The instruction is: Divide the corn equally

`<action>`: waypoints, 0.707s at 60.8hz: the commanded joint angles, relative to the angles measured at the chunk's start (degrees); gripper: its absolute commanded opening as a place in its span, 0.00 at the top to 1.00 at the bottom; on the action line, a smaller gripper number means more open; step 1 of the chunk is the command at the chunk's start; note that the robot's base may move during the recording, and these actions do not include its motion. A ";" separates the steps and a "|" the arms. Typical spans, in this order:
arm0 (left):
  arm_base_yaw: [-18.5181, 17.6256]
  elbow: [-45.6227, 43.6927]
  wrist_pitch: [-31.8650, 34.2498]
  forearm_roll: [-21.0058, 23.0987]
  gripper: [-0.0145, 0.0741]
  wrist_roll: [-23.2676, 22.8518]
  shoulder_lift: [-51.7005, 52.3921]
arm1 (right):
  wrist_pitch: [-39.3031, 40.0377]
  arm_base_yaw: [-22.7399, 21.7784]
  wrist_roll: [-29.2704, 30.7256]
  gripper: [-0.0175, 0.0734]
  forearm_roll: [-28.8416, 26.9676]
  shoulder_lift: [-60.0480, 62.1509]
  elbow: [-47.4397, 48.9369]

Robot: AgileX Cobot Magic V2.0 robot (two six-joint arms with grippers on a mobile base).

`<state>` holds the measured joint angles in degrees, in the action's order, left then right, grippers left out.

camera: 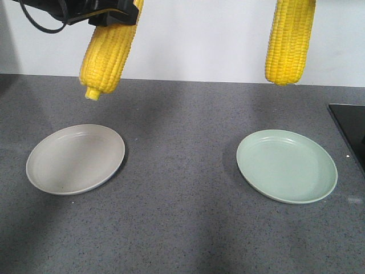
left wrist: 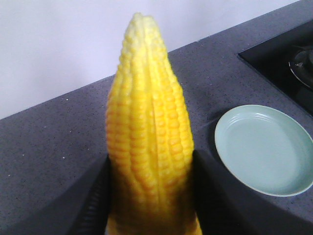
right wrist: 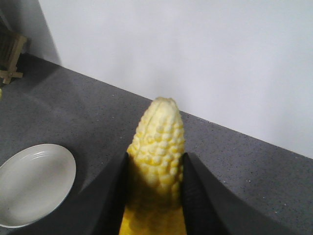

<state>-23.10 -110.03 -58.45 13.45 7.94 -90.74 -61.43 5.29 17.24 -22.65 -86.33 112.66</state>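
At the far left, the left gripper (left wrist: 151, 200) is clamped on one corn cob (camera: 108, 54), its dark fingers (left wrist: 95, 196) pressed against both sides of the thick end. This cob hangs in the air with its narrow end down and tilted a little to the left. It is above the far edge of a beige plate (camera: 76, 158) and does not touch it. The beige plate lies flat on the left part of the grey speckled counter (camera: 182, 228), with nothing on it.

To the right, well apart from the first plate, a pale green plate (camera: 287, 165) lies flat on the same counter, also bare. Above its far side the second corn cob (camera: 290, 40) hangs almost straight down, blunt end lowest, clear of the plate. The right gripper (right wrist: 154, 196) grips this cob. In the right wrist view its dark fingers (right wrist: 195, 196) close on both sides of the cob, though the front view cuts the gripper off at the top edge.

A black hob (camera: 351, 131) is set into the counter at the far right, just beside the green plate. A plain white wall (camera: 199, 34) runs along the far edge of the counter. In the right wrist view, a small wooden object (right wrist: 10, 54) stands at the far left by the wall; I cannot tell what it is.
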 commanded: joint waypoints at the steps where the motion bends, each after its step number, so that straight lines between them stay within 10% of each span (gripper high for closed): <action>1: 0.06 -1.71 3.58 1.07 0.84 -0.43 2.09 | 3.83 -0.16 0.44 0.81 -1.21 1.99 1.71; 43: 0.06 -1.71 3.58 1.07 0.84 -0.43 2.09 | 3.83 -0.16 0.44 0.81 -1.21 1.99 1.71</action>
<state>-23.10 -110.03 -58.45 13.45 7.94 -90.74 -61.43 5.29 17.24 -22.65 -86.33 112.66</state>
